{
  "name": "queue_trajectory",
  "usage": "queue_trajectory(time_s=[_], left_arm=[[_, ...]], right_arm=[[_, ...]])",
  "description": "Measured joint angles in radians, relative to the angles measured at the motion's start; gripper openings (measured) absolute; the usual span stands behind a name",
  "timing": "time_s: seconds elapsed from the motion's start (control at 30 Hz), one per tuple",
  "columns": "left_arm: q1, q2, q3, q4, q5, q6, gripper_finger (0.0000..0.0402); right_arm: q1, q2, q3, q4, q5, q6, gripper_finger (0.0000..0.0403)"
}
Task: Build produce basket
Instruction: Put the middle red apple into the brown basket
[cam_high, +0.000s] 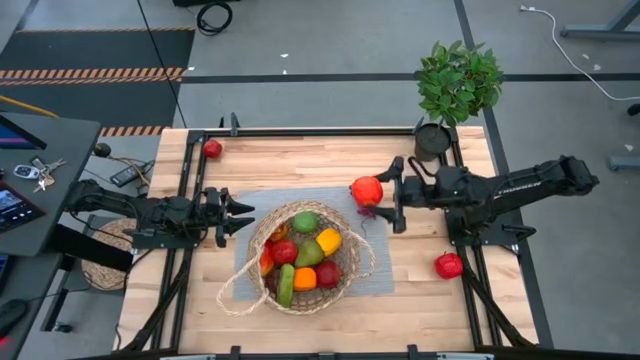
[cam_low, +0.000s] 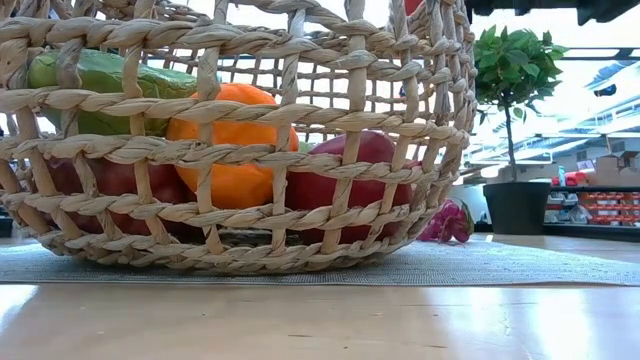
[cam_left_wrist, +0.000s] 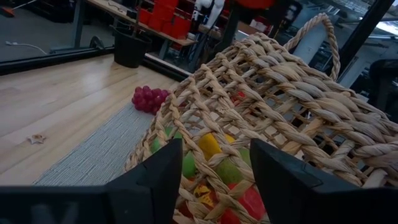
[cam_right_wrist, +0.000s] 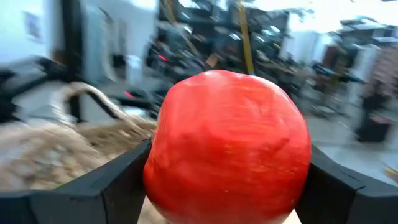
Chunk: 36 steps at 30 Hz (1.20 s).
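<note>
Leftmost, the left hand (cam_high: 243, 215) hovers with its fingers apart just beside the basket (cam_high: 352, 258), which sits on the grey mat (cam_high: 380, 278) mid-worktop, full of produce (cam_high: 301, 262). Beyond it, the right hand (cam_high: 386, 193) is clamped on a red fruit (cam_high: 366, 190).

White lettering runs along the right arm (cam_high: 520, 185) in the high view, above the worktop's right edge, but it is too small to make out; no other text, label, number or sign can be read in any view.
</note>
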Motion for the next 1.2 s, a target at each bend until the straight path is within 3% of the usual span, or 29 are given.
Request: queue_trajectory(time_s=[0.13, 0.5, 0.63, 0.83, 1.03, 1.2], left_arm=[[0.0, 0.0, 0.0, 0.0, 0.0, 0.0, 0.0197], [0.0, 0.0, 0.0, 0.0, 0.0, 0.0, 0.0198], [0.0, 0.0, 0.0, 0.0, 0.0, 0.0, 0.0197], [0.0, 0.0, 0.0, 0.0, 0.0, 0.0, 0.0193], [0.0, 0.0, 0.0, 0.0, 0.0, 0.0, 0.0197], [0.0, 0.0, 0.0, 0.0, 0.0, 0.0, 0.0193]], right_arm=[[0.028, 0.0, 0.0, 0.078, -0.065, 0.005, 0.0329], [0.042, 0.079, 0.0, 0.564, -0.082, -0.02, 0.0329], [0.038, 0.128, 0.004, 0.64, -0.075, -0.042, 0.0329], [0.034, 0.23, 0.105, 0.606, -0.071, 0.043, 0.0329], [0.05, 0.344, 0.294, 0.3, -0.069, 0.131, 0.033], [0.094, 0.475, 0.473, 0.123, 0.005, 0.11, 0.033]])
